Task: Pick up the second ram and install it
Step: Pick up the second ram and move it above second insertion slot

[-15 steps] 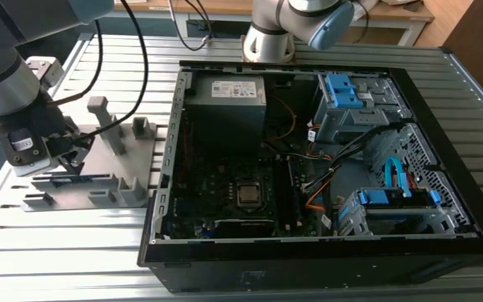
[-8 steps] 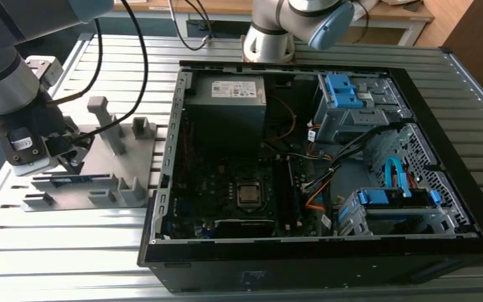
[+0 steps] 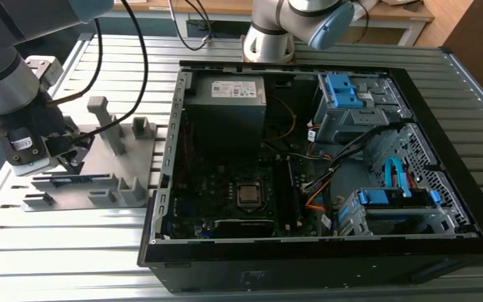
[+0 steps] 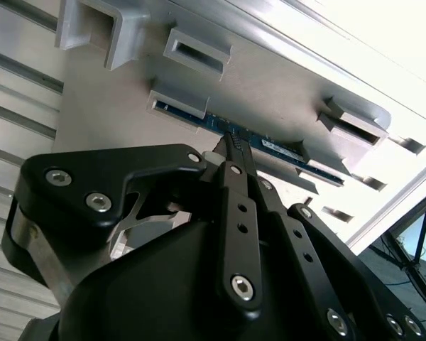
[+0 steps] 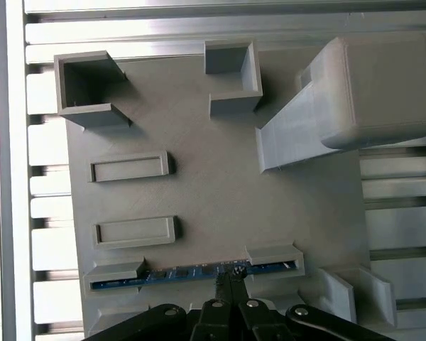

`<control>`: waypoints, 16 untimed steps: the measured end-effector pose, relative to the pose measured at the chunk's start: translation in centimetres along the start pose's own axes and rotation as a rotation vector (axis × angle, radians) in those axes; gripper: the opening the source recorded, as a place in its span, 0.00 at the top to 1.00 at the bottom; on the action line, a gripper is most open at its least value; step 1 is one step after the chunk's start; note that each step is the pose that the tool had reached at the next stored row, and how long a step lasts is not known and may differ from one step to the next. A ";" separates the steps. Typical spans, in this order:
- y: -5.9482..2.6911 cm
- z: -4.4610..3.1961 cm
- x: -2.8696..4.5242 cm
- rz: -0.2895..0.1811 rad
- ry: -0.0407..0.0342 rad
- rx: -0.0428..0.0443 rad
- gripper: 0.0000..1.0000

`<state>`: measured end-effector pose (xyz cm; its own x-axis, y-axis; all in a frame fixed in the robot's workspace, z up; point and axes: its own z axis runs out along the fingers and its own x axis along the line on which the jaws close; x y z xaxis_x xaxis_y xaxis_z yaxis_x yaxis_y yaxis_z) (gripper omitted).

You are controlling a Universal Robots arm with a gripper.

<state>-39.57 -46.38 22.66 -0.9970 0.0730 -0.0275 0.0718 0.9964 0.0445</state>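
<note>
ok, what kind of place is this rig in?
Probably a robotics lab cell for PC assembly trials: an open desktop computer case lies on a slotted aluminium table, and the tool is at the ram standing in a grey fixture.

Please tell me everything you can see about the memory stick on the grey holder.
The memory stick is a long, thin, dark blue board. It stands on its long edge in two slots at one side of the grey plastic holder, which hold its ends. The gripper is at its middle and seems to touch it. It is not lifted yet.
</note>
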 end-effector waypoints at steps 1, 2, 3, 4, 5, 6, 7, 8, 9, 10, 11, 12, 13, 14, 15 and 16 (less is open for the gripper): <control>0.00 0.00 0.00 0.000 0.0000 0.0000 0.90; 0.00 0.00 0.00 0.000 0.0000 0.0000 0.90; 0.00 0.00 0.00 0.000 0.0000 0.0000 0.90; 0.00 0.00 0.00 -0.001 0.0000 0.0000 0.90; 0.00 0.00 0.00 -0.004 0.0001 -0.0002 0.90; 0.00 0.00 0.00 -0.012 0.0005 -0.0003 0.90; 0.00 -0.01 0.00 -0.026 0.0012 -0.0006 0.90; 0.00 -0.01 0.00 -0.042 0.0019 -0.0011 0.90; 0.00 -0.01 0.00 -0.059 0.0027 -0.0015 0.90; 0.00 -0.01 0.00 -0.077 0.0035 -0.0020 0.90; 0.00 -0.01 0.00 -0.097 0.0044 -0.0025 0.90; 0.00 -0.01 0.00 -0.115 0.0051 -0.0031 0.90; 0.00 -0.01 0.00 -0.132 0.0060 -0.0035 0.90; 0.00 -0.01 0.00 -0.151 0.0068 -0.0041 0.90; 0.00 -0.01 0.00 -0.168 0.0075 -0.0046 0.90; 0.00 -0.01 0.00 -0.186 0.0083 -0.0051 0.90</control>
<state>-39.58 -46.38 22.67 -0.9932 -0.1133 -0.0274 -0.1144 0.9924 0.0445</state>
